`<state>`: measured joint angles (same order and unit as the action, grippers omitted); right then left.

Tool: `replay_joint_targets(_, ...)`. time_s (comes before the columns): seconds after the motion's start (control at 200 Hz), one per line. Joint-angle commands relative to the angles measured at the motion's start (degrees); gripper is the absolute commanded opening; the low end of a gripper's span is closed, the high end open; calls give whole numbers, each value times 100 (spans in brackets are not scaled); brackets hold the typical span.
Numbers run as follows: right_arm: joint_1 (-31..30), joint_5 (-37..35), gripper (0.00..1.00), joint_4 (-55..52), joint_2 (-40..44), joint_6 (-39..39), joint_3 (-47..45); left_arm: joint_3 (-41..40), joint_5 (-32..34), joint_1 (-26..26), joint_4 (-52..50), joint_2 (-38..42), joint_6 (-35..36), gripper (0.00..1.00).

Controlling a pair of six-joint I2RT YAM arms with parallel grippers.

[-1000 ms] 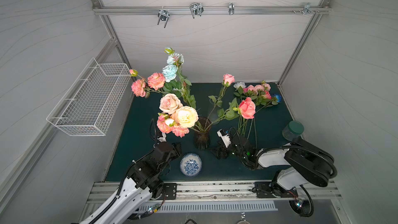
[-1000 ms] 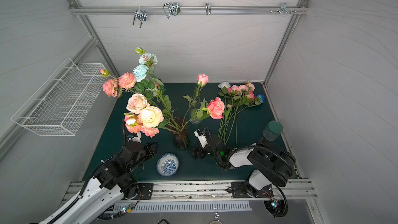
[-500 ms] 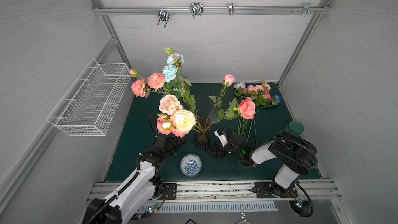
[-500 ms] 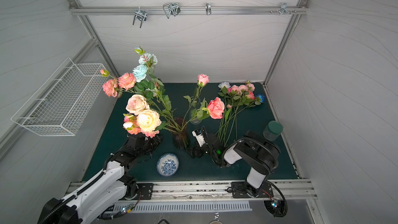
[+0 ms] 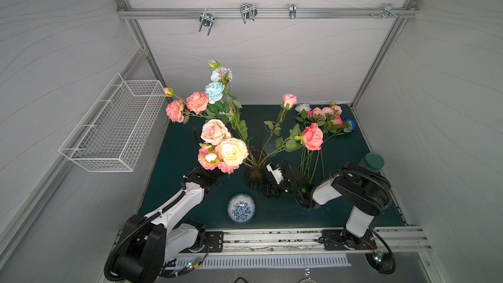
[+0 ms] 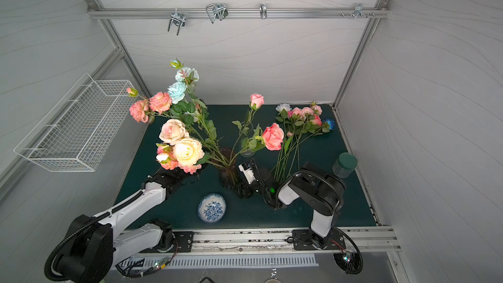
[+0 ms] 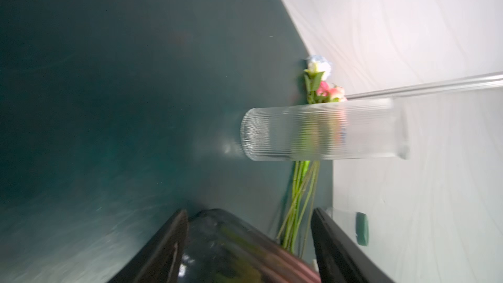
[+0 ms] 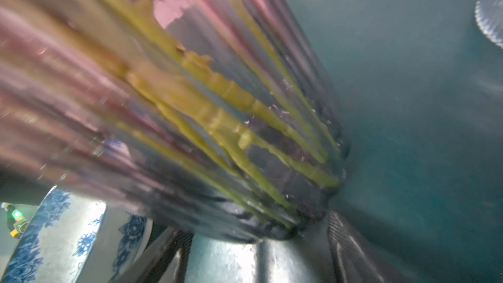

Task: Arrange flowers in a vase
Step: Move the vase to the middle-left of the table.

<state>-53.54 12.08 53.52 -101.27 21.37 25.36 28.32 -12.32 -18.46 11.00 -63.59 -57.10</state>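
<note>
The flowers (image 5: 232,151) stand in the dark vase (image 5: 255,175) at centre, a loose bunch (image 5: 318,115) lying upper right. The left gripper (image 7: 249,212) gapes beside the vase; the right gripper (image 8: 253,227) brackets its base, grip unclear.

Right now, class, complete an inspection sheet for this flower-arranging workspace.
Surface: dark green mat, white panels on three sides.
Job's things: dark glass vase upright, holding several flowers; loose bunch lying flat beside the right arm.
Clutter: blue-and-white bowl before the vase; clear ribbed glass behind it; green-lidded jar at the right edge.
Hands: left hand open beside the vase; right hand has fingers apart astride the vase's lower part; contact cannot be told.
Cables: black conduit along each arm; thin wires at the front rail.
Surroundings: wire basket on the left wall; hooks on an overhead rail.
</note>
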Motion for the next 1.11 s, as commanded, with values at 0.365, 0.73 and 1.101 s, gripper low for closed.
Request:
replay_joint_targets(0.365, 85, 203, 68, -238, -492, -238, 829, 34, -321, 61, 379, -53, 23, 74)
replay_joint_targets(0.73, 159, 411, 65, -708, -1064, -430, 1840, -78, 168, 327, -23, 182, -1, 74)
replay_joint_targets(1.101, 186, 583, 61, -1191, -1490, -593, 2605, -104, 165, 610, 63, 23, -98, 74)
